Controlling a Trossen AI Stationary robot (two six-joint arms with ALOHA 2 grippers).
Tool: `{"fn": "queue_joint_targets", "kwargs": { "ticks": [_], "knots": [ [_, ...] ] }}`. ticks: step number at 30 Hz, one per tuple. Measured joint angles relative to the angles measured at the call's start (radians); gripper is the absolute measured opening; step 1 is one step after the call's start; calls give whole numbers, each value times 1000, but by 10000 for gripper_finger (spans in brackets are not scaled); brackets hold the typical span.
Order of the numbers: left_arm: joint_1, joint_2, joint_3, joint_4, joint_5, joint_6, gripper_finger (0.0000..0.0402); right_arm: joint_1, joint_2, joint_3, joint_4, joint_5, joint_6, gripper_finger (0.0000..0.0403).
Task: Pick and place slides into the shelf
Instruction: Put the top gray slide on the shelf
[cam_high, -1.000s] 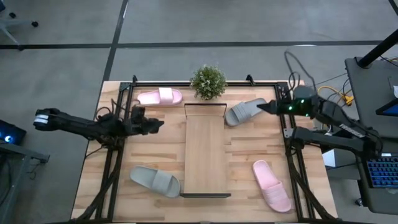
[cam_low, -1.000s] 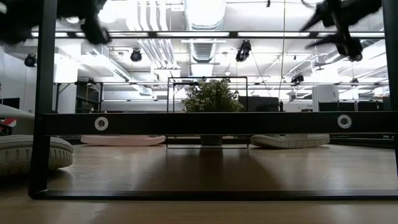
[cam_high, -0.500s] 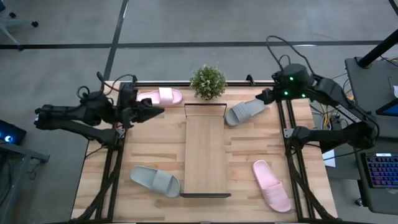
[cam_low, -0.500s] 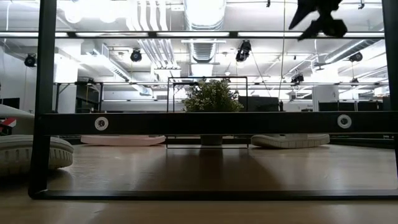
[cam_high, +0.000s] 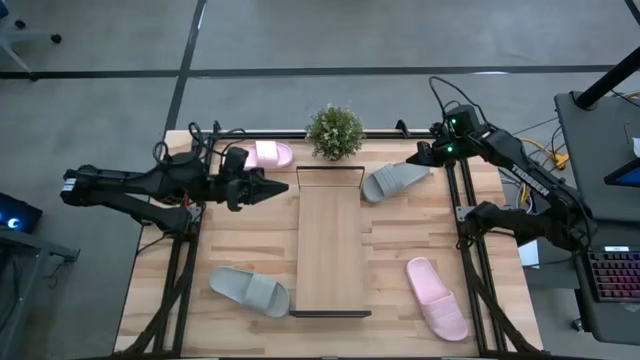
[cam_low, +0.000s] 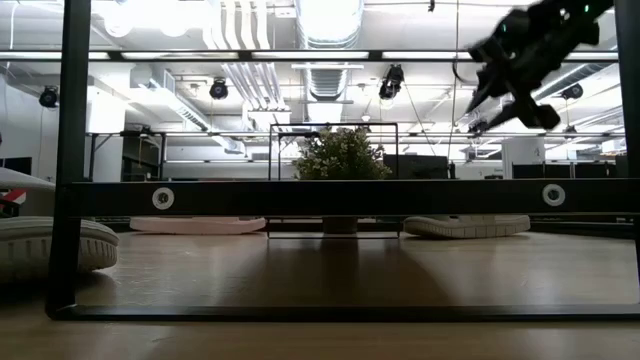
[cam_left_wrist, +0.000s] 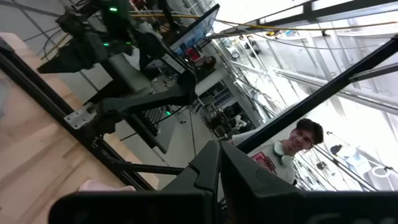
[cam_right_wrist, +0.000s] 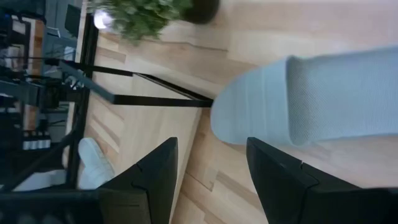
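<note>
Four slides lie sole-down on the wooden tabletop. A grey one (cam_high: 395, 180) is at the far right, a pale pink one (cam_high: 270, 152) at the far left, a grey one (cam_high: 248, 291) at the near left and a pink one (cam_high: 437, 297) at the near right. The shelf (cam_high: 331, 240) stands in the middle with nothing on it. My right gripper (cam_high: 414, 156) hovers open above the far end of the far grey slide (cam_right_wrist: 323, 93), touching nothing. My left gripper (cam_high: 278, 187) is shut and holds nothing; it is raised between the far pink slide and the shelf.
A potted plant (cam_high: 334, 130) stands at the far edge, just behind the shelf's black wire end (cam_high: 330, 170). Black rails (cam_high: 185, 260) run along both table sides. A person (cam_left_wrist: 298, 140) is in the room beyond the table.
My left gripper has risen and moved toward the table's right, nearer the shelf's far end, staying shut. My right arm has swung toward the far edge. Its open gripper has dipped down over the far grey slide. No slide has moved.
</note>
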Motion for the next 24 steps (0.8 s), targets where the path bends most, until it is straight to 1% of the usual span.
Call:
{"fn": "queue_joint_targets", "kwargs": {
  "ticks": [3, 6, 15, 24],
  "knots": [
    [0, 14, 0, 44, 5, 0, 0, -59, 32, -25, -3, -62, -42, 183],
    [0, 21, 0, 80, 5, 0, 0, -79, 80, -24, -7, -65, -90, 183],
    [0, 15, 0, 108, 11, 0, 0, -81, 260, 9, 26, -67, -194, 183],
    [0, 11, 0, 122, 11, 1, 0, -80, 344, 1, 47, -75, -229, 183]
  ]
}}
